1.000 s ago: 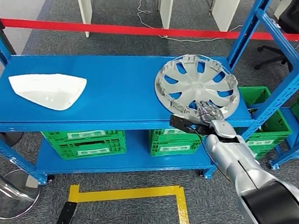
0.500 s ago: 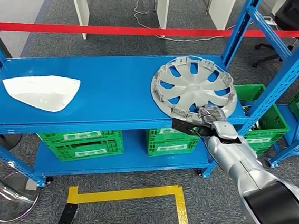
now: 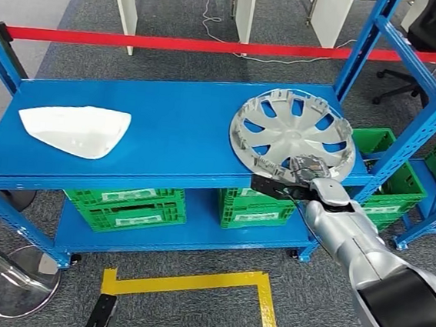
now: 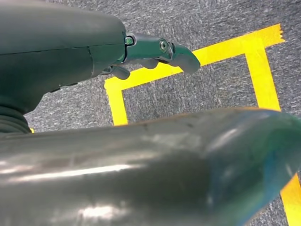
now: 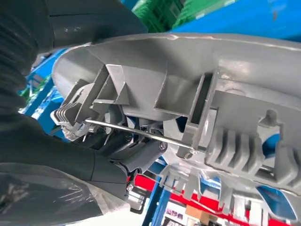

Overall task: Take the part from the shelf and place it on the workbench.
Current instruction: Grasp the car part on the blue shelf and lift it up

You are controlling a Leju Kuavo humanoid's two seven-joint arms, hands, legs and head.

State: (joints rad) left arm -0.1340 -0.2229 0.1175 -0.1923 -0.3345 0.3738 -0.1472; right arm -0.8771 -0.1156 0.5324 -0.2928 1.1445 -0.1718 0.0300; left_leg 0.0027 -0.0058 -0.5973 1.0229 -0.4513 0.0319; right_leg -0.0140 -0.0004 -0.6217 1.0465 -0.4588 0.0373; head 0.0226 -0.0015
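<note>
Your right hand (image 3: 304, 170) has the hubcap (image 3: 293, 131) by its near rim!
The whole view has swung since a second ago, while the grip looks unchanged; the hubcap sits on the shelf (image 3: 171, 132). Silver plastic, spoked, ribbed clips beneath. Left hand (image 4: 156, 52) hangs, fingers loose, empty.

Blue shelf (image 3: 165, 139) — white part (image 3: 74, 129) at one end, silver hubcap (image 3: 291, 130) at the other.
</note>
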